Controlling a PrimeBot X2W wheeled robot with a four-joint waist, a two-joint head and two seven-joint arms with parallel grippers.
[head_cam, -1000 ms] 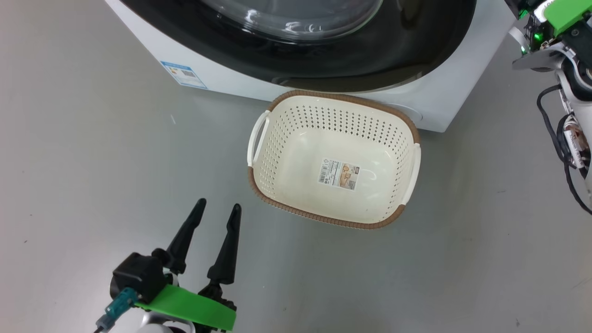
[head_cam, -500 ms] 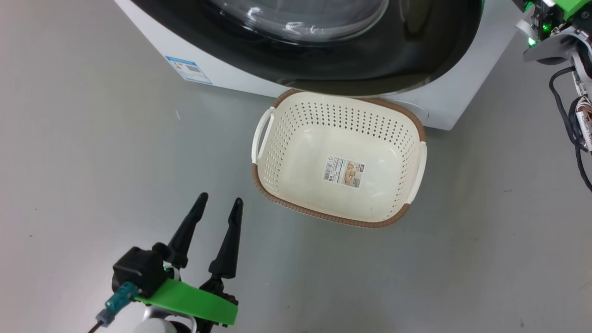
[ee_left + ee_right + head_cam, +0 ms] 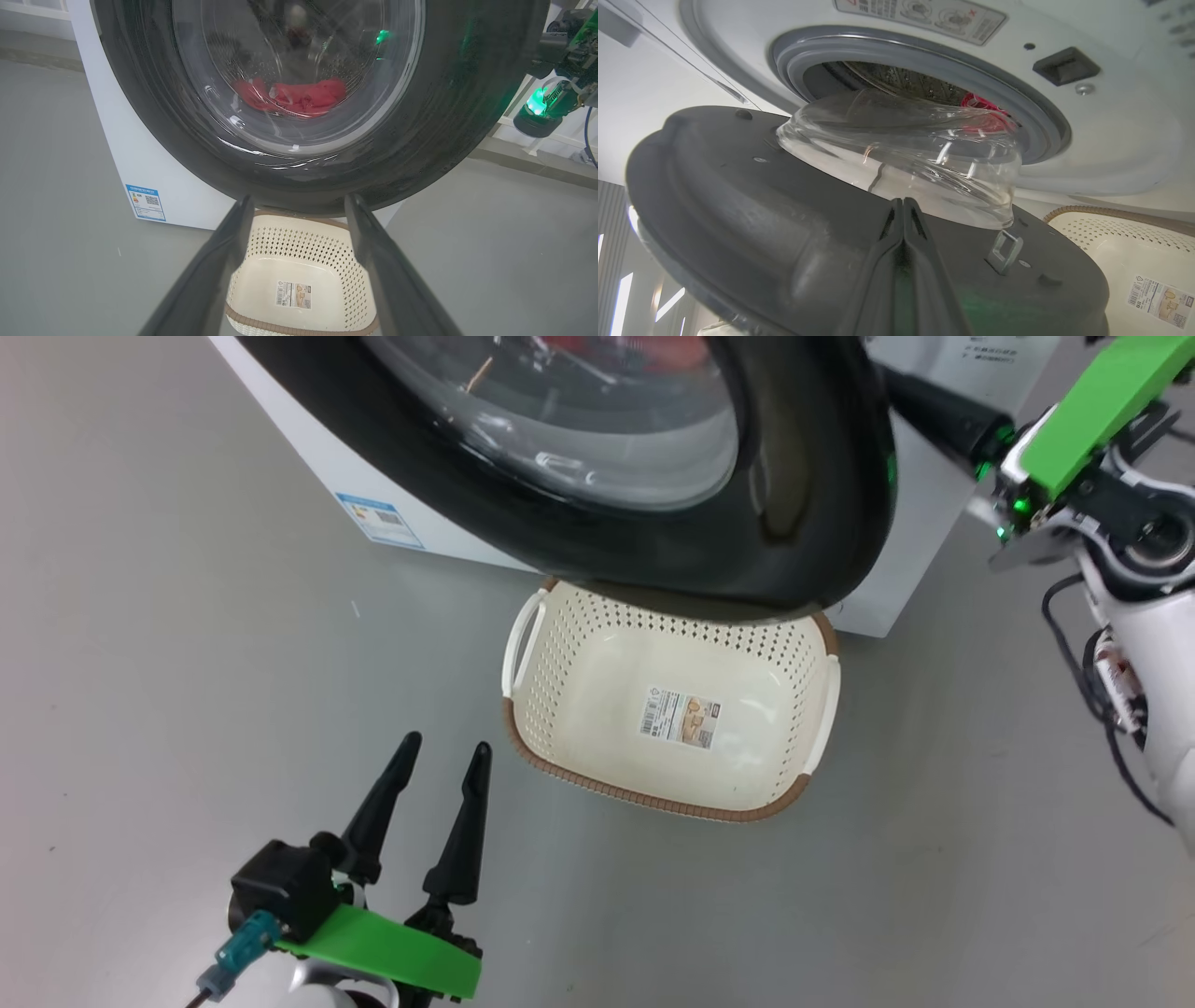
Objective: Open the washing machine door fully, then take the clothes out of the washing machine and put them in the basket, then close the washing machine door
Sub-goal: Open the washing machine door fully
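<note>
Head view: left gripper [image 3: 444, 744] spread wide, empty, above the floor [image 3: 140, 709] at 7 o'clock from the basket [image 3: 653, 795]. Right wrist view: right gripper [image 3: 902, 201] clenched, nothing between its fingers, tips at the washing machine door [image 3: 738, 210] inner face, contact unclear. Door ajar, overhanging basket's 12 o'clock rim. Clothes [image 3: 289, 95] inside the washing machine [image 3: 117, 140].

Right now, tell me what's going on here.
The robot is working on opening the washing machine door, which stands partly open, swung out above the basket. Its right end effector, shut and holding nothing, is behind the door at its inner side. The left end effector hangs open over the floor near the basket. Red clothes lie in the drum of the washing machine; the basket is empty.
</note>
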